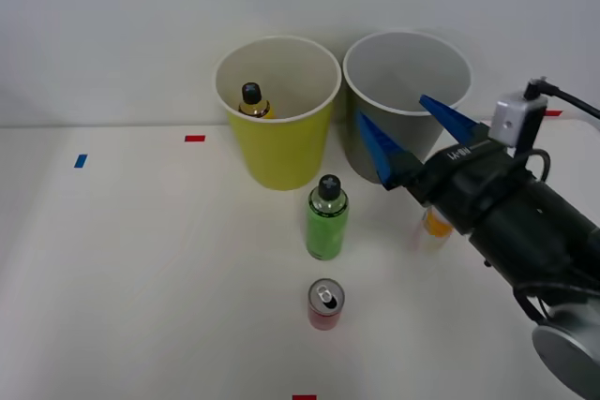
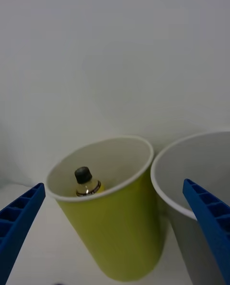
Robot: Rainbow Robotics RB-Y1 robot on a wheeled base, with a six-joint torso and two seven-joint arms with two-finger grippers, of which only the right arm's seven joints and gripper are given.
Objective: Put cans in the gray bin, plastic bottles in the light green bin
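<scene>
The light green bin [image 1: 281, 152] [image 2: 120, 237] stands at the back of the table with the yellow plastic bottle [image 1: 251, 100] [image 2: 85, 183] inside it, black cap up. Right beside it is the gray bin [image 1: 398, 77] [image 2: 165, 194]. My right gripper [image 1: 412, 133] [image 2: 114, 185] hangs open and holds nothing, in front of the gray bin, facing both bins. The green plastic bottle [image 1: 326, 220] stands upright in front of the bins. The red can [image 1: 325, 304] stands nearer the front. An orange can [image 1: 436, 225] peeks out from under my wrist.
The white table [image 1: 141, 259] runs up to a pale wall behind the bins. Small tape marks lie on it: red [image 1: 195, 138], blue [image 1: 81, 160] and red at the front edge [image 1: 304, 397]. My black arm [image 1: 525, 222] covers the table's right side.
</scene>
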